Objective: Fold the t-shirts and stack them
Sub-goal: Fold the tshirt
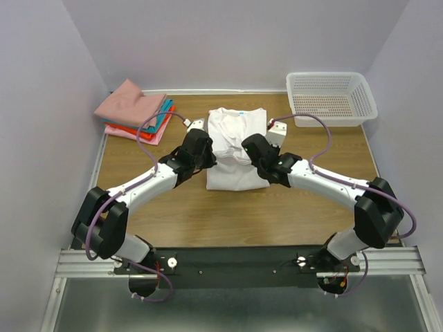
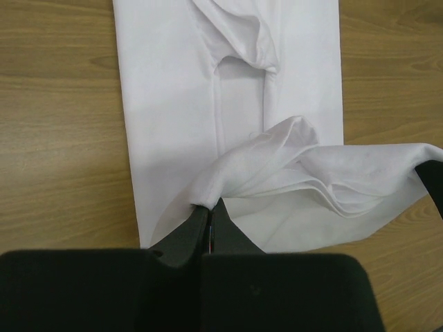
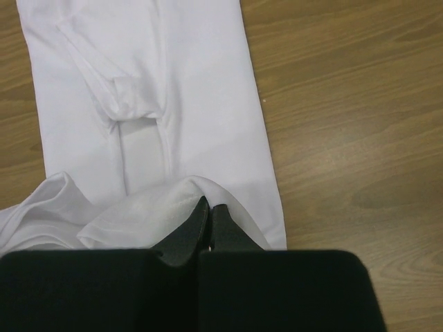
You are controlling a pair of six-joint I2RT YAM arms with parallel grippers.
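The white t-shirt (image 1: 232, 131) lies in the middle of the tabletop (image 1: 208, 214) as a narrow strip. Its long axis runs from the bottom of the top view toward the top, with the blue neck label at the upper end. One edge of it is raised off the strip and hangs as a slack band across its width, pinched at both ends. The left fingers (image 2: 187, 238) are clamped together on the band's left corner, and the right fingers (image 3: 183, 238) are clamped on its right corner. In both wrist views the flat cloth stretches from the fingers toward the top of the frame. The fold therefore looks to turn on moving along that long axis, not across it. Neither arm is nearer — the 2 stand level, one at each long side. Well apart, the folded stack (image 1: 135, 111) waits at upper left and the basket (image 1: 332, 97) at upper right.
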